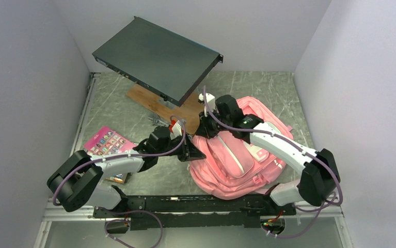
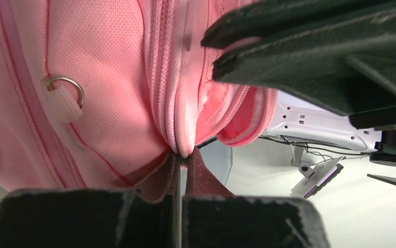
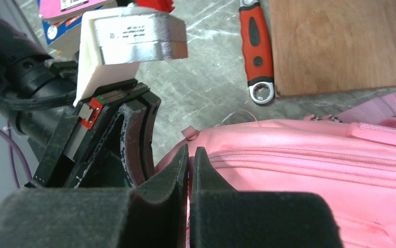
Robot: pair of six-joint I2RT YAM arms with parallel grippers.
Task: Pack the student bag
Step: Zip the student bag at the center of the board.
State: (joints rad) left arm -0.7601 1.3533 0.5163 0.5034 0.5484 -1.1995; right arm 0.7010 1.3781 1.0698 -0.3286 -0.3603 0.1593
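Note:
The student bag (image 1: 239, 160), a soft pink backpack, lies flat right of centre. My left gripper (image 1: 190, 153) is at its left edge, shut on a fold of pink fabric beside a zip (image 2: 184, 154). My right gripper (image 1: 204, 130) is just behind it at the bag's upper left corner, and its jaws are closed on the pink edge (image 3: 191, 154). The two grippers are nearly touching; the right one's dark fingers (image 2: 309, 46) fill the upper right of the left wrist view. The bag also shows in the left wrist view (image 2: 108, 77) and the right wrist view (image 3: 309, 165).
A dark flat rack unit (image 1: 157, 57) hangs tilted over a wooden board (image 1: 171, 107) at the back. A red-handled wrench (image 3: 257, 51) lies by the board. A pink book (image 1: 108, 142) lies at the left. Walls close in on both sides.

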